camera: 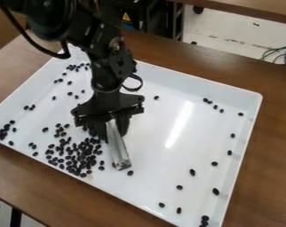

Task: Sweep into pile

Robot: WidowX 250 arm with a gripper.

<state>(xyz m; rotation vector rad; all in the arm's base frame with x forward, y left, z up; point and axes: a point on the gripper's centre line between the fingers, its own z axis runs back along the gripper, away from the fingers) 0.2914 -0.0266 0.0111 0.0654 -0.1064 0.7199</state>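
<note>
So my fingers are clamped on a metal bar, beans heaped loosely beside it. Maybe half done imo: strays dot the white tray and need sweeping in. Brown table underneath, pale floor and cables beyond.

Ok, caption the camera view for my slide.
Claw holding a metal bar beside clustered black beans on a white tray.
</note>
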